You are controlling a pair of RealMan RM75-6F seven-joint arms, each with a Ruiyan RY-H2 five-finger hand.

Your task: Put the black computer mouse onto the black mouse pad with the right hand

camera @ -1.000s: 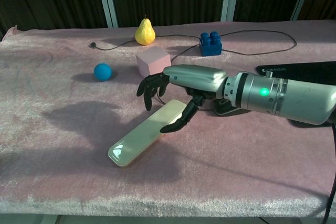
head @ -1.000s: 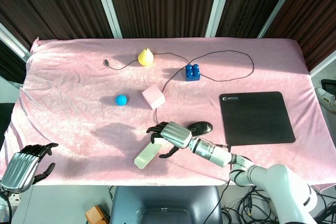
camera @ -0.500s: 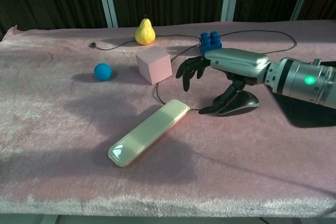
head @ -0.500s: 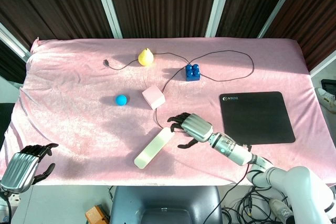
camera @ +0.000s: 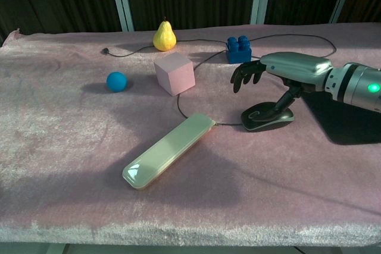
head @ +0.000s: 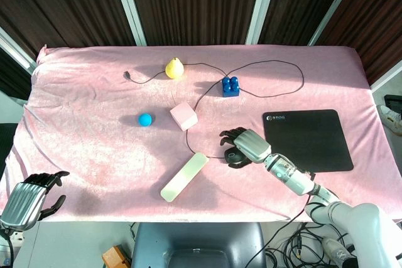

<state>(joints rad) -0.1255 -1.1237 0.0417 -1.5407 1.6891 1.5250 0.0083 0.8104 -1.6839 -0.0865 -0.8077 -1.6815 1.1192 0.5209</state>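
The black computer mouse (camera: 268,117) lies on the pink cloth just left of the black mouse pad (head: 306,139), its cable running away to the left. My right hand (camera: 286,72) hovers over the mouse with fingers spread and curved downward. Its thumb reaches down over the mouse's near side. In the head view the right hand (head: 242,145) covers part of the mouse (head: 230,155). The pad (camera: 348,129) is partly hidden behind my right forearm in the chest view. My left hand (head: 28,199) hangs off the table's near left corner, holding nothing.
A cream flat bar (head: 184,176) lies left of the mouse. A pink cube (head: 183,116), blue ball (head: 145,118), yellow pear (head: 174,68) and blue toy block (head: 230,86) stand further back. The mouse cable (head: 276,63) loops across the back of the table.
My right hand has moved rightward, from over the cream bar to above the mouse. The mouse, bar and left hand have stayed put.
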